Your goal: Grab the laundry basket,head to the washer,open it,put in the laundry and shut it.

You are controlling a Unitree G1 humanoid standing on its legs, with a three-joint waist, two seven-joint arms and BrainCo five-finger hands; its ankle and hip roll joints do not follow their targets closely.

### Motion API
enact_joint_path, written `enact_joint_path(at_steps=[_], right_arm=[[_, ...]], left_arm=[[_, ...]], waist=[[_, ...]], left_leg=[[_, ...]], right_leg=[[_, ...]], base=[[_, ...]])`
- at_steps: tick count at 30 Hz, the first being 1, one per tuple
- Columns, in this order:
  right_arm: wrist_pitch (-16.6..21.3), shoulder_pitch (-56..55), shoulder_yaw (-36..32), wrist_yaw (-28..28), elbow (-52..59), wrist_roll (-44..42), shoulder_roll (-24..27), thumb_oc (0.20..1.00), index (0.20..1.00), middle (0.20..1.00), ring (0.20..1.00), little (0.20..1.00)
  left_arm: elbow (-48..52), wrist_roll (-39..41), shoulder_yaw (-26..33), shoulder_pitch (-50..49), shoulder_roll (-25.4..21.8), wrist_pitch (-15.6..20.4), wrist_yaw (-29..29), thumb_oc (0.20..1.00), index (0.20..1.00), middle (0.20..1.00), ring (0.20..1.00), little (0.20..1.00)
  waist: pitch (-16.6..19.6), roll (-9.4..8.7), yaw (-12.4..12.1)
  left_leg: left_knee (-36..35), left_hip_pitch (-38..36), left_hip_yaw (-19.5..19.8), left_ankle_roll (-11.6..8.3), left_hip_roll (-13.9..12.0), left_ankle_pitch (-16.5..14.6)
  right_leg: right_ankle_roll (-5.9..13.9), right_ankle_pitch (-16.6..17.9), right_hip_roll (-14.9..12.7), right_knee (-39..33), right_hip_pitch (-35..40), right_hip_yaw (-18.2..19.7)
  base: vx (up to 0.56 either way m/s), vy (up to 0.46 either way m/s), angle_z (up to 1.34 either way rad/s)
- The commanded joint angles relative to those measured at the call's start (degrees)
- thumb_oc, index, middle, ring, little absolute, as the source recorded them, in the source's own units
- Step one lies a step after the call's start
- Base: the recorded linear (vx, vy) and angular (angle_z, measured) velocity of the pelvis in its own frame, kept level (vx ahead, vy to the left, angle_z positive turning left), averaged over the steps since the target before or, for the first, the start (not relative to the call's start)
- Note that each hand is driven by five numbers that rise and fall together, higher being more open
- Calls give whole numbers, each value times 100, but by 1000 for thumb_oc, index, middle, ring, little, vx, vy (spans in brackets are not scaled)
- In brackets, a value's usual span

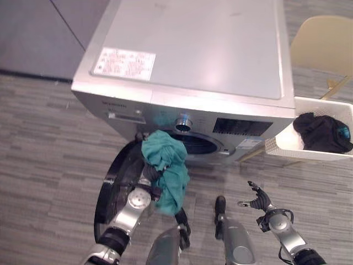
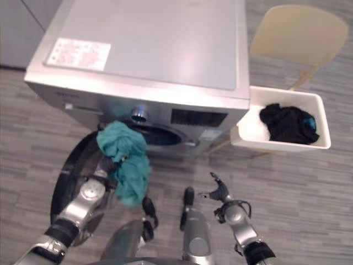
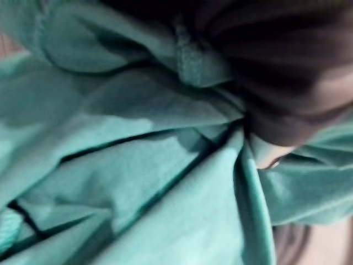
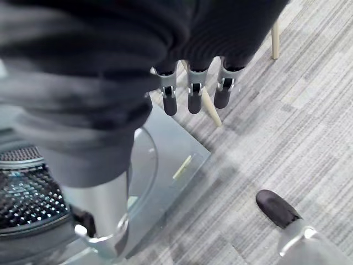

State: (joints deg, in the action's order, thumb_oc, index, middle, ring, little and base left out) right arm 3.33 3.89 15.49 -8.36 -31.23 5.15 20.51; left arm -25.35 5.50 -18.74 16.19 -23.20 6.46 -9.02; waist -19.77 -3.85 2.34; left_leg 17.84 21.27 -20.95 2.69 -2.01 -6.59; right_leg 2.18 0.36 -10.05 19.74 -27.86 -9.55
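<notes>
- Silver washer [image 1: 193, 49] seen from above, standing on a grey striped floor [image 1: 44, 143], with a white label [image 1: 123, 63] at a top corner and a round knob [image 1: 183, 122] on the front panel.
- Washer door [image 1: 113, 182] swung open toward the robot's left, dark ring hanging low beside the round opening [image 1: 201, 144].
- Left robot hand [image 1: 150, 175] raised just in front of the opening, clenched on a teal cloth [image 1: 165, 165]; bunched folds above the hand, a loose tail hanging below it.
- Upper bunch of the teal cloth at the lip of the opening, most of it outside the drum.
- In the left wrist view, teal folds [image 3: 138, 154] pressed close against the dark ribbed cover [image 3: 287, 83].
- Right robot hand [image 1: 258, 197] held low and apart from the washer, above the floor, fingers [image 4: 192, 99] spread wide open, grasping nothing.
- Perforated metal drum [image 4: 25, 193] visible in the right wrist view.
- White laundry basket [image 2: 317, 118] resting on a pale yellow chair [image 2: 300, 38] just beside the washer, on the robot's right.
- Dark clothes [image 2: 287, 124] with a bit of blue lying in the basket.
</notes>
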Motion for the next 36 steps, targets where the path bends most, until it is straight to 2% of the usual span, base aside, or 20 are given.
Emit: enact_joint_path(at_steps=[1,2,3,5,9,13,17,18,21,23,24,25,26,27,30,32,33,36], right_arm=[[260,327,-233,-454,741,-524,362,1000,1000,1000,1000,1000],[257,331,-239,-454,744,-526,364,1000,1000,1000,1000,1000],[336,383,-339,-568,946,-694,354,1000,1000,1000,1000,1000],[466,509,-392,-687,1083,-826,346,1000,1000,1000,1000,1000],[710,596,-394,-815,1247,-1059,269,1000,1000,1000,1000,1000],[991,617,-326,-767,1333,-1342,232,1000,1000,1000,1000,1000],[1078,638,-307,-720,1313,-1420,284,1000,1000,1000,1000,1000],[1182,601,-252,-649,1356,-1502,374,1000,1000,1000,1000,1000],[1282,574,-216,-585,1366,-1549,468,1000,1000,1000,1000,1000],[1411,524,-160,-476,1418,-1667,594,1000,1000,1000,1000,1000],[1412,533,-163,-472,1418,-1671,582,1000,1000,1000,1000,1000],[1473,511,-146,-431,1488,-1681,693,1000,1000,1000,1000,1000],[1488,483,-147,-401,1506,-1720,715,1000,1000,1000,1000,1000],[1501,465,-139,-373,1520,-1735,773,1000,1000,1000,1000,1000],[1499,492,-110,-305,1517,-1778,857,1000,1000,1000,1000,1000],[1481,495,-96,-305,1483,-1773,850,1000,1000,1000,1000,1000],[1431,505,-82,-278,1481,-1731,858,1000,1000,1000,1000,1000],[1387,517,-54,-263,1458,-1644,837,1000,1000,1000,1000,1000]], left_arm=[[76,-179,28,703,-181,209,-598,200,200,200,200,200],[64,-178,24,719,-178,213,-601,200,200,200,200,200],[-91,-158,36,1149,-247,196,-817,200,200,200,200,200],[-291,-139,53,1706,-432,180,-1088,200,200,200,200,200],[-835,80,32,2783,-765,187,-1410,200,200,200,200,200],[-1617,303,-194,4262,-1351,203,-1765,200,200,200,200,200],[-1835,231,-482,4939,-1659,207,-1983,200,200,200,200,200],[-1879,-33,-761,5429,-1978,197,-2216,200,200,200,200,200],[-2001,-215,-1036,5896,-2181,197,-2426,200,200,200,200,200],[-2043,-533,-1435,6478,-2569,185,-2760,200,200,200,200,200],[-2057,-532,-1461,6507,-2571,186,-2765,200,200,200,200,200],[-2081,-671,-1702,6740,-2678,151,-2842,416,416,416,416,416],[-2107,-722,-1801,6842,-2725,133,-2817,909,909,909,909,909],[-2142,-844,-1978,6976,-2774,111,-2776,1000,1000,1000,1000,1000],[-2342,-814,-2253,7076,-2715,158,-2478,1000,1000,1000,1000,1000],[-2397,-754,-2243,7016,-2642,188,-2355,1000,1000,1000,1000,1000],[-2495,-612,-2173,6773,-2511,253,-2009,1000,1000,1000,1000,1000],[-2593,-541,-2035,6424,-2375,235,-1739,1000,1000,1000,1000,1000]], waist=[[-356,134,256],[-316,147,255],[-366,166,357],[-410,212,431],[-400,254,567],[-340,286,694],[-316,306,723],[-295,311,770],[-246,318,799],[-178,328,846],[-175,324,843],[-127,327,859],[-104,338,872],[-74,346,879],[-2,355,875],[20,358,874],[59,351,857],[98,356,830]], left_leg=[[1363,1346,552,-122,-608,-469],[1423,1430,562,-122,-624,-494],[1931,1980,610,-113,-730,-603],[2474,2626,696,-86,-850,-739],[3295,3587,829,-39,-1031,-929],[4009,4420,1079,45,-1240,-1216],[4280,4719,1160,54,-1305,-1327],[4513,4900,1222,73,-1348,-1386],[4703,5119,1321,83,-1374,-1446],[4891,5351,1421,89,-1409,-1490],[4905,5377,1432,88,-1410,-1493],[4980,5531,1482,82,-1405,-1490],[4996,5583,1497,82,-1402,-1484],[5029,5652,1519,82,-1397,-1482],[5065,5823,1570,68,-1371,-1444],[5079,5867,1587,66,-1359,-1434],[5101,5924,1614,70,-1327,-1418],[5103,5974,1634,57,-1321,-1396]], right_leg=[[102,-749,-53,857,-865,155],[99,-768,-50,901,-941,155],[57,-882,-47,1302,-1459,209],[13,-1027,-39,1855,-2121,257],[-64,-1278,7,2634,-3052,336],[-163,-1533,91,3313,-3917,464],[-163,-1608,117,3499,-4172,457],[-161,-1646,143,3679,-4332,449],[-165,-1698,163,3821,-4505,429],[-161,-1699,210,3936,-4690,418],[-162,-1702,210,3946,-4708,411],[-163,-1692,208,3962,-4799,391],[-160,-1679,219,3974,-4832,400],[-157,-1671,210,3986,-4889,398],[-166,-1648,196,4021,-5017,385],[-173,-1650,190,4046,-5052,380],[-185,-1633,202,4059,-5092,383],[-193,-1623,209,4076,-5140,390]], base=[[-108,-66,-12],[-105,-67,0],[-117,-62,-8],[-105,-69,-15],[-25,-69,-11],[19,-46,-13],[22,-17,-5],[50,-22,-9],[43,-15,-2],[0,0,0],[0,0,0],[0,0,0],[0,0,0],[0,0,0],[0,0,0],[-11,6,2],[0,0,0],[0,0,0]])
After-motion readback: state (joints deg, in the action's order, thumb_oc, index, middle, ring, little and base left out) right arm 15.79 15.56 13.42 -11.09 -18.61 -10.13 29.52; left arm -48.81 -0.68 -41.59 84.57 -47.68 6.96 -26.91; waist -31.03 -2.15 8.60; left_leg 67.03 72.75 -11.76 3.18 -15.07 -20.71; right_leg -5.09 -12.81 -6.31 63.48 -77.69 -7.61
